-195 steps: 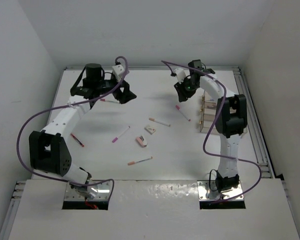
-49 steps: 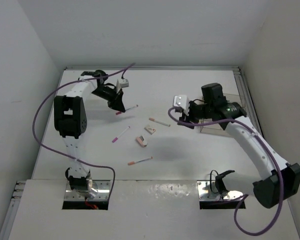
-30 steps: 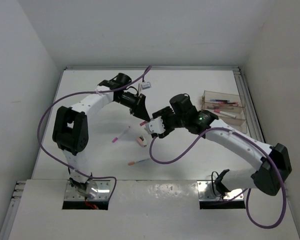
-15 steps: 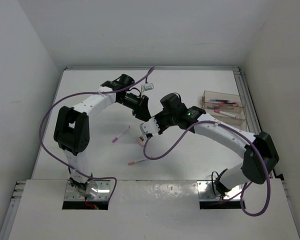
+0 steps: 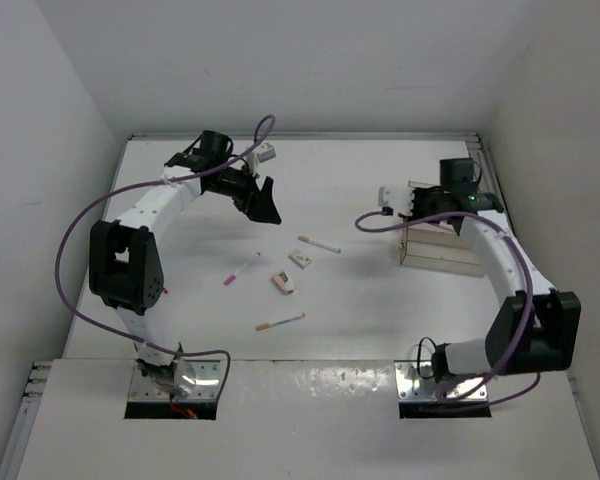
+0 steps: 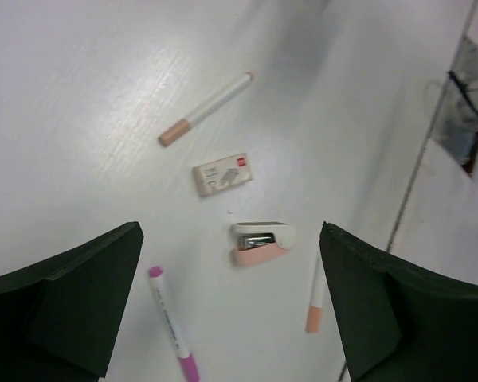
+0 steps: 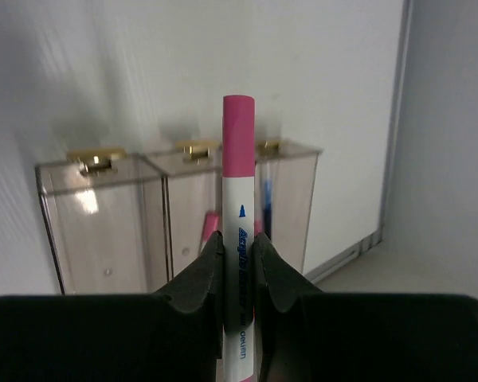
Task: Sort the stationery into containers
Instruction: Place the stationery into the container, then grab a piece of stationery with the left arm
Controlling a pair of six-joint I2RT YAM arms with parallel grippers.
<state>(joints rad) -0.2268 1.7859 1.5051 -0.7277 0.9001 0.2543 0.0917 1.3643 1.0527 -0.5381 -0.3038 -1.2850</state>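
Observation:
My right gripper point(image 7: 238, 274) is shut on a white pen with a pink cap point(image 7: 238, 159), held upright in front of the clear container point(image 7: 183, 215). The container's slots show a pink and a blue pen inside. From above, the right gripper point(image 5: 404, 203) hangs at the left end of the container point(image 5: 442, 262). My left gripper point(image 6: 231, 310) is open and holds nothing, high over the table, left of the middle. Below it lie a peach-capped pen point(image 6: 205, 110), a small white eraser point(image 6: 221, 174), a pink and white stapler-like piece point(image 6: 261, 242), a magenta-capped pen point(image 6: 171, 326) and another peach-tipped pen point(image 6: 315, 290).
Purple cables loop from both arms. A metal rail point(image 5: 510, 250) runs along the table's right edge behind the container. White walls close in on three sides. The loose items lie in the middle of the table point(image 5: 180, 300) between the two arms.
The grippers met at the table's middle; the left one let go of the pen and drew back a little to the left. The right one took the pen and swung right to the container.

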